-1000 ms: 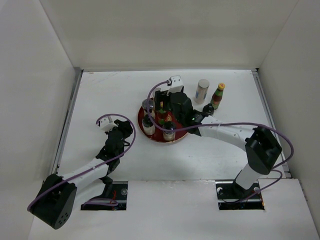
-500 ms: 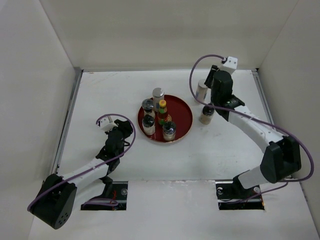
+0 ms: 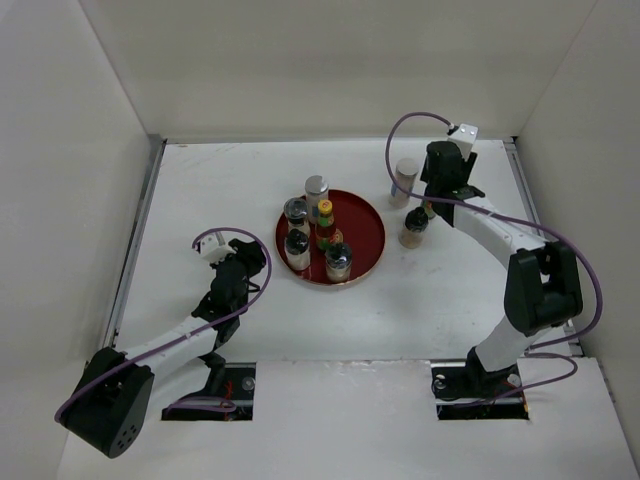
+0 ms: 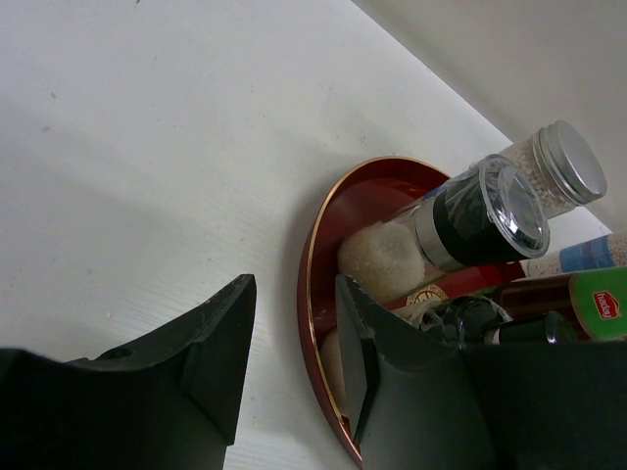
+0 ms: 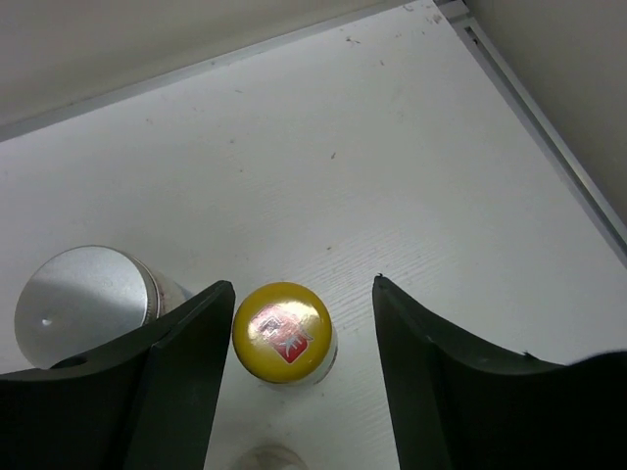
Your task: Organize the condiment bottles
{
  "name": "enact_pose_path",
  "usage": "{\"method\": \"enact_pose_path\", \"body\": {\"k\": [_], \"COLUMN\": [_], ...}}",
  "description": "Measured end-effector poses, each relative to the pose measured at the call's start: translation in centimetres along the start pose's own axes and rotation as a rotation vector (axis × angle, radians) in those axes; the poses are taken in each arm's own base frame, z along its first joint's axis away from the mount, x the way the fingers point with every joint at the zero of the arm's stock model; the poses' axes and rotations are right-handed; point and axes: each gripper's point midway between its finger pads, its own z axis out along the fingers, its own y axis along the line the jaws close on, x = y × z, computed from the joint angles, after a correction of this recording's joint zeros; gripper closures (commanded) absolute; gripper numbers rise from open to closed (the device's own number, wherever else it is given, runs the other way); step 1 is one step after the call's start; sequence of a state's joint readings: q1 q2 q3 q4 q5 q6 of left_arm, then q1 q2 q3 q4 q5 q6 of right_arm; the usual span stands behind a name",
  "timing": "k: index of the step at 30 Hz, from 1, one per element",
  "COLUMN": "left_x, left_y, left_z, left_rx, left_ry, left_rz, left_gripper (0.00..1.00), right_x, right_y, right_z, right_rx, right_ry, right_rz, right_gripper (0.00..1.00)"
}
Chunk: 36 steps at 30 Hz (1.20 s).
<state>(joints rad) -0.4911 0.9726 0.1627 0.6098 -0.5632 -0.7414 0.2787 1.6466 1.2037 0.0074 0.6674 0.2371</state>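
Note:
The round red tray (image 3: 368,222) holds a silver-topped shaker (image 3: 316,187), a yellow-capped sauce bottle (image 3: 325,214) and three dark-lidded jars (image 3: 297,246). Right of the tray stand a second shaker (image 3: 405,180) and a jar (image 3: 413,228). My right gripper (image 3: 437,195) hangs open over the second yellow-capped bottle (image 5: 284,333). Its cap sits between the fingers, close to the left finger (image 5: 186,362), not touched. The shaker's silver top (image 5: 83,299) is just left of it. My left gripper (image 3: 243,262) is open and empty, left of the tray (image 4: 313,284).
White walls enclose the table on three sides, and a metal strip (image 5: 549,127) runs along the right edge near my right gripper. In the left wrist view the tray's bottles (image 4: 490,211) lie tipped by the camera angle, just past my right finger (image 4: 372,343).
My right arm has left the tray, swung to the back right and come down over the yellow-capped bottle. A silver-topped shaker now shows on the tray. The left arm has not moved.

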Motion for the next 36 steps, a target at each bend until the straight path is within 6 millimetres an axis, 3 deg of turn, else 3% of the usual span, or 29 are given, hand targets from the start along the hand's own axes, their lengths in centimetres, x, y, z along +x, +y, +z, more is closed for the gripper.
{"method": "enact_pose_path", "body": {"k": [5, 10, 16, 19, 25, 31, 36], "left_x": [0.0, 0.0, 0.0, 0.0, 0.0, -0.1, -0.1], "left_y": [0.0, 0.0, 0.0, 0.0, 0.0, 0.1, 0.1], "left_z": [0.0, 0.0, 0.0, 0.0, 0.0, 0.1, 0.1], "left_rx": [0.0, 0.0, 0.001, 0.0, 0.0, -0.003, -0.002], "left_ry": [0.0, 0.0, 0.001, 0.0, 0.0, -0.003, -0.003], "left_rz": [0.0, 0.0, 0.0, 0.0, -0.001, -0.003, -0.004], "left_gripper": [0.64, 0.64, 0.64, 0.64, 0.64, 0.63, 0.63], "right_x": [-0.3, -0.3, -1.1, -2.8, -8.3, -12.7, -13.9], "right_y": [0.2, 0.2, -0.2, -0.6, -0.8, 3.4, 8.1], "right_z": [0.1, 0.1, -0.2, -1.2, -5.2, -10.1, -13.6], "right_rx": [-0.012, -0.012, -0.011, -0.019, -0.065, -0.201, -0.34], "right_ry": [-0.004, -0.006, -0.017, -0.049, -0.166, -0.267, -0.304], "right_rz": [0.015, 0.015, 0.025, 0.04, 0.079, 0.088, 0.075], "right_gripper": [0.66, 0.74, 0.75, 0.76, 0.76, 0.76, 0.76]}}
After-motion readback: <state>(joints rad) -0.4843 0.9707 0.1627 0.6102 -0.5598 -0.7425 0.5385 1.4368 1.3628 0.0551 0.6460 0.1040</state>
